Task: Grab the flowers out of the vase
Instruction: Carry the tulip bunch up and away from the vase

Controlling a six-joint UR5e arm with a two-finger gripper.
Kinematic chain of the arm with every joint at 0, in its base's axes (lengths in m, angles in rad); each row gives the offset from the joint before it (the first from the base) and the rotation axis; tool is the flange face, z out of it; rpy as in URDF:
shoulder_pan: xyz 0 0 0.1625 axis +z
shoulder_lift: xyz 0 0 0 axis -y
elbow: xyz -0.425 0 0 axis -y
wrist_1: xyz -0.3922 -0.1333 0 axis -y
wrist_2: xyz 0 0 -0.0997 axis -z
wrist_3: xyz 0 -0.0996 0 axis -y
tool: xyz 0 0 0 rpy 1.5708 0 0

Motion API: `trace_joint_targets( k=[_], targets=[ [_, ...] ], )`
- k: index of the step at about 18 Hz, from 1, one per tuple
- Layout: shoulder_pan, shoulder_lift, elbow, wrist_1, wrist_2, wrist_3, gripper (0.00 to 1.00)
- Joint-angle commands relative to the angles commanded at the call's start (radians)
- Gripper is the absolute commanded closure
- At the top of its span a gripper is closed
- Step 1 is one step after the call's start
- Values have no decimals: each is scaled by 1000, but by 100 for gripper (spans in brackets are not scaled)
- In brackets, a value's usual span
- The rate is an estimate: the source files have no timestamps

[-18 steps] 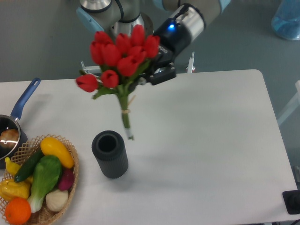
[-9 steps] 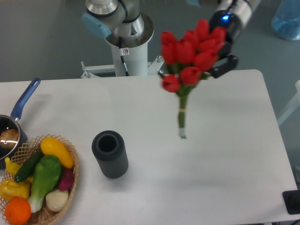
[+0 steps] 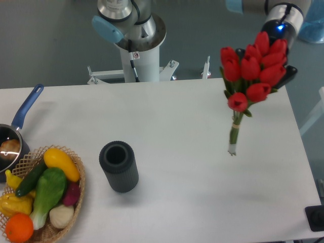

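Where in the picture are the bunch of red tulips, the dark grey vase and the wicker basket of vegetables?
Bunch of red tulips [image 3: 252,67]: fixed camera view, on a central red bud.
Dark grey ribbed vase [image 3: 123,177]: fixed camera view, on its ribbed side wall.
Wicker basket of vegetables [image 3: 80,174]: fixed camera view, on its woven right rim.

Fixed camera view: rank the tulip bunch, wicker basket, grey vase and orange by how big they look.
1. Tulip bunch, held up nearer the camera, so possibly flattered.
2. Wicker basket, partly cut off; close to the bunch, so unsure.
3. Vase.
4. Orange.
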Motion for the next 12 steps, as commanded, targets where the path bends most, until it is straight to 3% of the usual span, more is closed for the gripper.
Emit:
trace_joint_targets(
  k=[12],
  targets=[
    [17,-14,-9,0,0,35,72]
  ],
)
